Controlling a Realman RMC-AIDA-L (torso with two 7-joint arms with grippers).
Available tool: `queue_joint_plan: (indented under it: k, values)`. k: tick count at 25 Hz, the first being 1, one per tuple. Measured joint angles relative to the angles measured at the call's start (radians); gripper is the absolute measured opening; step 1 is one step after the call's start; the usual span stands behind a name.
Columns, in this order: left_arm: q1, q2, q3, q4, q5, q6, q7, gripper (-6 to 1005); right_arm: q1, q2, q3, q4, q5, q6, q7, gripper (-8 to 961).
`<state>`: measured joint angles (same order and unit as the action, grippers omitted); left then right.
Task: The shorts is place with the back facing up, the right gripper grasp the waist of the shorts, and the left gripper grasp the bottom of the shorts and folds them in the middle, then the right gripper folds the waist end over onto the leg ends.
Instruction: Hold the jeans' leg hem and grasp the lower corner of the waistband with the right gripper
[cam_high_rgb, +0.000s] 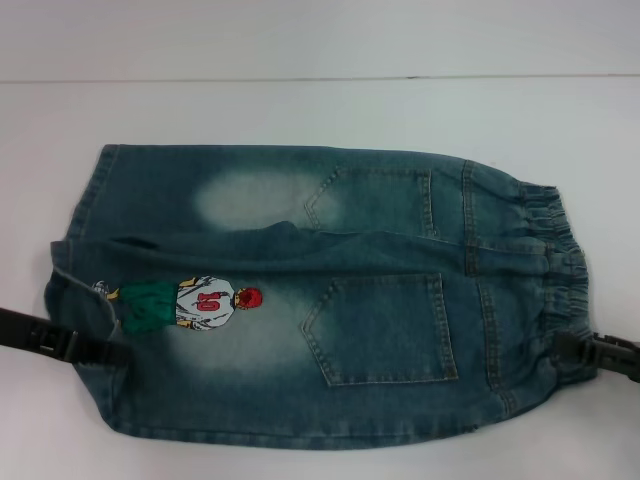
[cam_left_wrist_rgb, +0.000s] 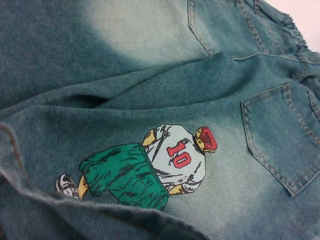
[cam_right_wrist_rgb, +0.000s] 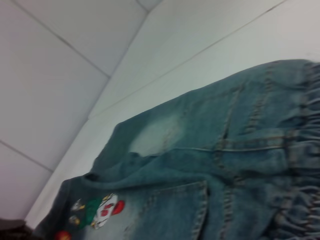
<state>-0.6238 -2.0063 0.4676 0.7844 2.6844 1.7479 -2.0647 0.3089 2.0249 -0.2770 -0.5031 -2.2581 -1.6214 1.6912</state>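
Observation:
The blue denim shorts (cam_high_rgb: 300, 300) lie back up on the white table, with the leg hems (cam_high_rgb: 85, 200) on the left and the puckered waist (cam_high_rgb: 555, 260) on the right. The basketball-player print (cam_high_rgb: 190, 302) sits on the near leg. My left gripper (cam_high_rgb: 95, 350) meets the near leg hem at the left edge. The left wrist view shows that hem (cam_left_wrist_rgb: 75, 210) raised close to the camera, below the print (cam_left_wrist_rgb: 160, 165). My right gripper (cam_high_rgb: 575, 352) meets the near end of the waist, which lies at the right of the right wrist view (cam_right_wrist_rgb: 300, 165). A ridge runs along the shorts' middle.
The white table (cam_high_rgb: 320, 110) stretches behind the shorts to a seam line at the back. A narrow strip of bare table (cam_high_rgb: 300, 465) lies between the shorts and the near edge of the view.

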Motion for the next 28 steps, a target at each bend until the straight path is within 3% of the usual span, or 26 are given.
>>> queue_joint_plan:
  k: [20,25,28]
  values:
    - [-0.01,-0.002,0.003,-0.014,0.0,-0.018,0.001,21,-0.048,0.007,-0.011,-0.008,0.002,-0.016,-0.004,825]
    - [-0.012,-0.002,0.003,-0.018,0.0,-0.018,0.0,21,-0.05,0.007,-0.009,-0.011,0.006,-0.013,-0.004,596]
    - [-0.015,-0.002,0.003,-0.023,0.0,-0.018,0.0,21,-0.047,0.004,-0.008,-0.011,0.006,-0.01,-0.001,509]
